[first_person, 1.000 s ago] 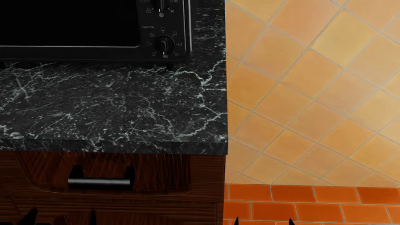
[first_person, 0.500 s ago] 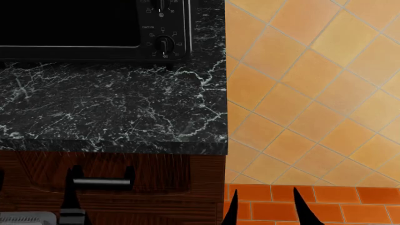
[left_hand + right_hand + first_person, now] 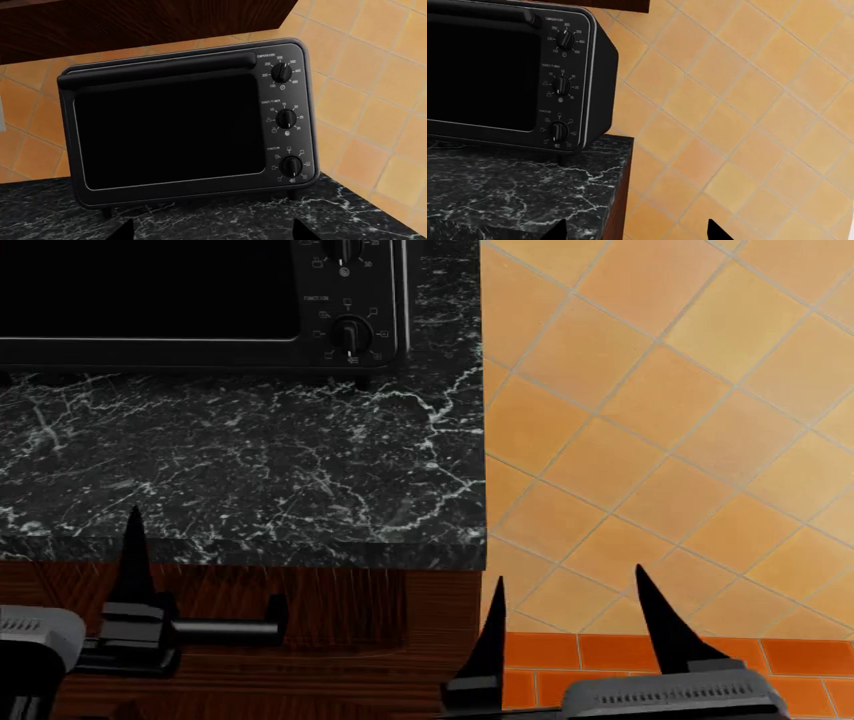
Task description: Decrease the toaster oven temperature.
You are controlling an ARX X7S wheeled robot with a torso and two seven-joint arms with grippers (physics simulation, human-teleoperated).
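Head view | toaster oven (image 3: pixel 200 300) on worktop (image 3: pixel 240 470) | left end effector (image 3: pixel 80 570) spread unclear | right end effector (image 3: pixel 571 615) open, empty

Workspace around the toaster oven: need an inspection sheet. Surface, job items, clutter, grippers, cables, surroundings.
Surface: black marble countertop, white veining, over a dark wood cabinet with a drawer handle.
Job's things: toaster oven stands at the back of the counter, near its right end, door shut. Three knobs in a column on its right side: temperature knob on top, timer knob in the middle, function knob at the bottom.
Clutter: nothing seen.
Grippers: left gripper and right gripper both open, empty, low in front of the counter, touching nothing.
Cables: nothing seen.
Surroundings: orange tiled wall behind and to the right; wood upper cabinet above the oven.
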